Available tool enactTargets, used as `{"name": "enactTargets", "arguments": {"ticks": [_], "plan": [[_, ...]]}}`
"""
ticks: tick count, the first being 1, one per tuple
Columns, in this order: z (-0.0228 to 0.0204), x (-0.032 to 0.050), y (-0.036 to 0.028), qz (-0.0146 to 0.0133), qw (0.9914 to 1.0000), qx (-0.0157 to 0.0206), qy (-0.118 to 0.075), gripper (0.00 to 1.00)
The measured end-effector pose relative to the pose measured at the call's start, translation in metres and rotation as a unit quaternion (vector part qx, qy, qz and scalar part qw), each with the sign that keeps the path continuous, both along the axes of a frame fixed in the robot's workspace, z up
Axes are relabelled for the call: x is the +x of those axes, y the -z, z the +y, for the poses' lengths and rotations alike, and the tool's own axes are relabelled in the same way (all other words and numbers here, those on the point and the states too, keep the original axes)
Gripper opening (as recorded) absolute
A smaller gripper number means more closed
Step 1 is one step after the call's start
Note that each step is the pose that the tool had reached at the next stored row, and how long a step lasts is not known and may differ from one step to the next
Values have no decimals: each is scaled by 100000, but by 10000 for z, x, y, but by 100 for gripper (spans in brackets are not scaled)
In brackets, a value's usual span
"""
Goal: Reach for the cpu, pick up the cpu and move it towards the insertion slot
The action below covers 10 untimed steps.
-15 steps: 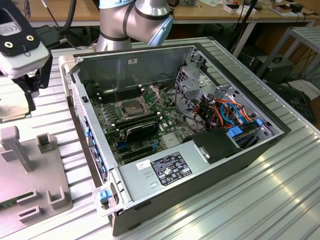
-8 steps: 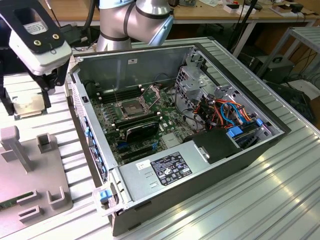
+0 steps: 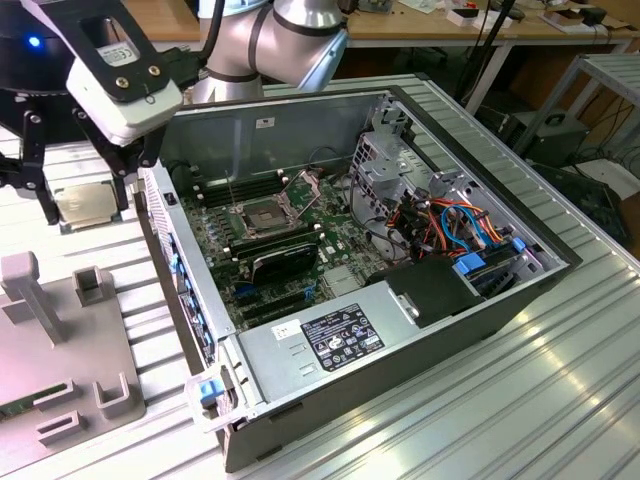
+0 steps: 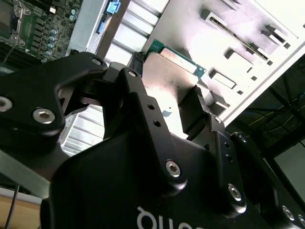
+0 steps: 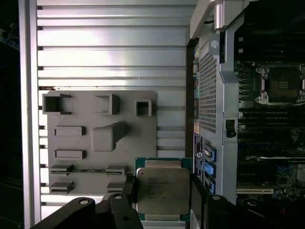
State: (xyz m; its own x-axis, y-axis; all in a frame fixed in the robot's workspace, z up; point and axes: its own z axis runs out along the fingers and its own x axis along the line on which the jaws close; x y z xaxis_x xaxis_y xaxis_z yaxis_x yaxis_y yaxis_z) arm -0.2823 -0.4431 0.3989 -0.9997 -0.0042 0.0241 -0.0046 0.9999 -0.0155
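The cpu (image 3: 86, 203), a flat silvery square chip on a green edge, hangs above the ribbed table on the exterior view's left, outside the open computer case. My black gripper (image 3: 87, 208) is shut on it, one finger on each side. In the first wrist view the cpu (image 5: 162, 190) sits between the fingers (image 5: 128, 190), over the edge of the grey fixture plate. The second wrist view shows the cpu (image 4: 174, 71) from beneath the gripper (image 4: 169, 78). The insertion slot (image 3: 262, 218) lies on the motherboard inside the case, its thin metal bracket raised; the first wrist view shows the insertion slot (image 5: 283, 83) too.
A grey fixture plate (image 3: 60, 330) with raised holders lies on the table near the gripper. The case's perforated side wall (image 5: 209, 90) stands between the cpu and the motherboard. Inside are a black card (image 3: 285, 262), a power supply (image 3: 330, 335) and a drive cage (image 3: 400, 170).
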Motion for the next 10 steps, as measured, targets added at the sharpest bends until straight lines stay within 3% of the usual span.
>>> {"name": "enactTargets", "arguments": {"ticks": [5,10], "plan": [[0,111,0,1,100000,-1,-3,55],[0,287,0,0,100000,-3,-2,55]]}}
